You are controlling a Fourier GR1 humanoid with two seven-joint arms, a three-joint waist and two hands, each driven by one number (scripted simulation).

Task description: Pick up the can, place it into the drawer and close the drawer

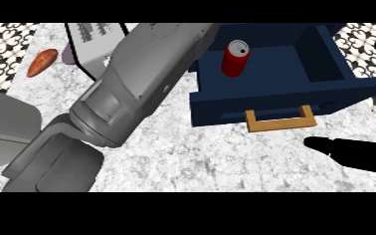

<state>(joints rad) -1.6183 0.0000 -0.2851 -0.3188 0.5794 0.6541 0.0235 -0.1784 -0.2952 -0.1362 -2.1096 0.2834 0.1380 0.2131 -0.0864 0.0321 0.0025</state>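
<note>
A red can (236,58) with a silver top stands upright inside the open navy drawer (294,87), near its back left corner. The drawer's wooden handle (281,119) faces me. My left forearm (140,84) stretches from the lower left up to the view's top edge, just left of the drawer; its hand lies beyond the edge and nothing of it shows. My right hand (339,152) shows at the lower right, below and right of the handle, with straight fingers pointing left and nothing held. It is apart from the handle.
An orange vegetable (42,62) lies at the far left of the speckled counter (220,159). A white board with a dark rim (94,42) sits at the upper left, partly behind my left forearm. Patterned floor tiles show at both upper corners.
</note>
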